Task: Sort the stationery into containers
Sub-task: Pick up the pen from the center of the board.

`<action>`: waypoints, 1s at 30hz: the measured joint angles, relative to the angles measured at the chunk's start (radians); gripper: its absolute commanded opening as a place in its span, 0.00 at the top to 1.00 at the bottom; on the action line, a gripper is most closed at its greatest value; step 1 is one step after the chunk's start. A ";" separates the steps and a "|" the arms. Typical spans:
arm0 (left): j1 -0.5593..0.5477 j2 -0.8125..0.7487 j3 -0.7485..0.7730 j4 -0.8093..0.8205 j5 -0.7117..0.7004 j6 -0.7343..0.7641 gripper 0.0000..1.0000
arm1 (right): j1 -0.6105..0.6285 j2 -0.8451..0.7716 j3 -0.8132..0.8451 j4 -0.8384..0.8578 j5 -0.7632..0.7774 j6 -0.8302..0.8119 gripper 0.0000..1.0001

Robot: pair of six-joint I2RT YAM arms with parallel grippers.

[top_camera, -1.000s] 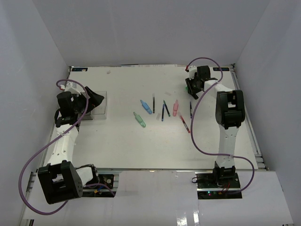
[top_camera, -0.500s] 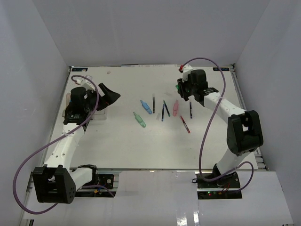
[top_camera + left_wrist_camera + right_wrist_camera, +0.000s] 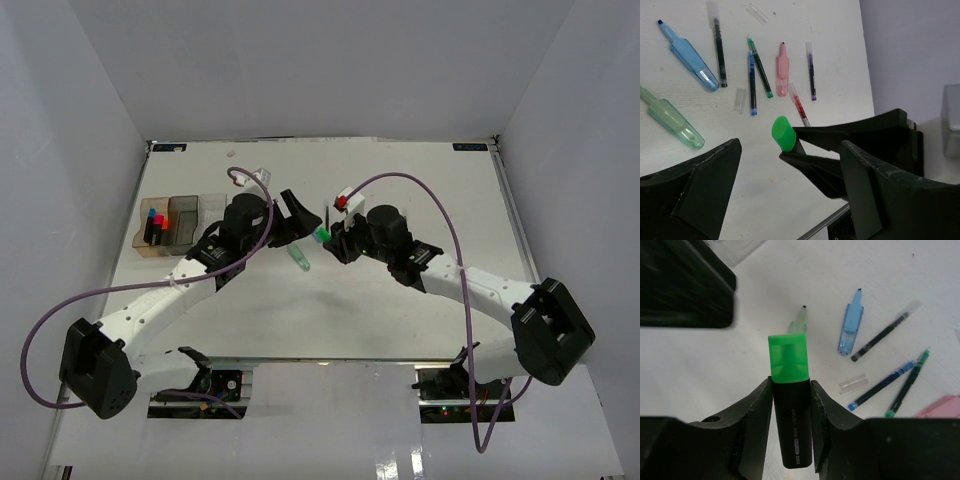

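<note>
The right gripper [image 3: 790, 387] is clamped on the black body of a highlighter [image 3: 782, 134]. It grips low on the barrel, so the green cap sticks out past its fingertips. That looks deliberate: the free end is what another gripper could take. The two arms meet over the middle of the table [image 3: 420, 180] with their grippers facing each other, which reads as a hand-over.

A hand-over makes sense because the boxes [image 3: 170, 222] stand at the far left edge, on the left arm's side. The amber box already holds a few highlighters lying side by side (orange, pink and blue caps show).

The left gripper [image 3: 300, 220] has its jaws spread wide with nothing between them, probably to let the cap slide in. From the left wrist, the green cap sits in the gap between the two left fingers and a little ahead of them. It touches neither finger and is held up off the table. The next step, as I judge it, is to bring the cap further in before the left jaws close.

Still unsorted on the table beyond the grippers are a blue pastel piece [image 3: 690, 57], a green one [image 3: 672, 120] and a pink one [image 3: 782, 70]. Several thin pens [image 3: 718, 52] lie among them, all well apart from the boxes.
</note>
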 measured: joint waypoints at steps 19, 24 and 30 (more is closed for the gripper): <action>-0.172 0.161 0.028 0.036 -0.196 -0.066 0.62 | 0.042 -0.138 -0.190 0.231 -0.015 0.181 0.76; -0.184 0.161 0.037 0.061 -0.200 -0.066 0.84 | 0.042 -0.139 -0.196 0.256 -0.018 0.204 0.70; -0.187 0.161 0.038 0.060 -0.229 -0.031 0.92 | 0.042 -0.145 -0.203 0.268 -0.014 0.218 0.17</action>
